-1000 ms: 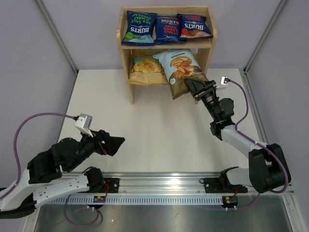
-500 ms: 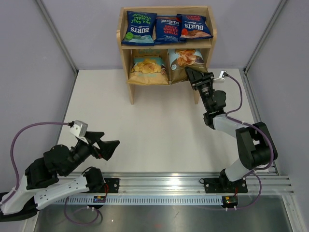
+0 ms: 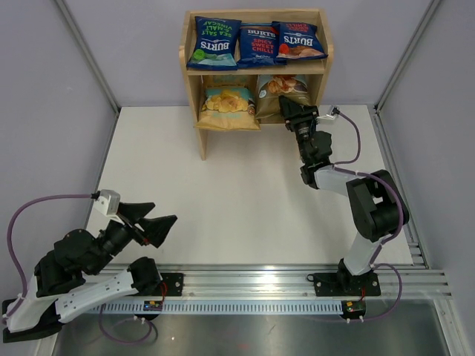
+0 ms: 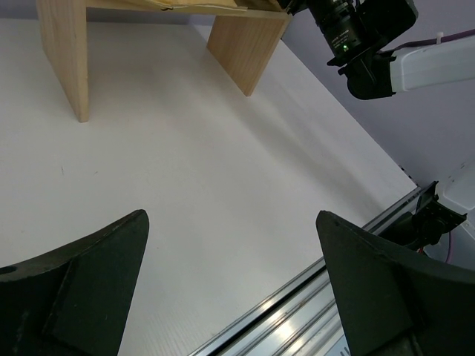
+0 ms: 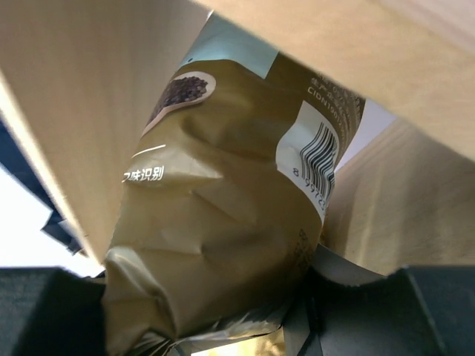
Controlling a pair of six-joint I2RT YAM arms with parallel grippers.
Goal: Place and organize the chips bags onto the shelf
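On shelf (image 3: 256,12) top tier: three Burts bags (image 3: 257,42), done.
Lower tier: tan bag (image 3: 226,104) in; light-blue-and-brown bag (image 3: 282,87) in, unreleased.
Right gripper (image 3: 288,110): clamped on that last bag.
Left gripper (image 3: 162,215): apart, holding nothing.

A robotics lab cell: pale-grey wall panels (image 3: 133,52) (metal corner struts (image 3: 87,53)) box in a white tabletop (image 3: 237,185) edged by an aluminium rail (image 3: 252,276).

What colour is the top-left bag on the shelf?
Dark blue bag with green lettering; the top external view shows it best.
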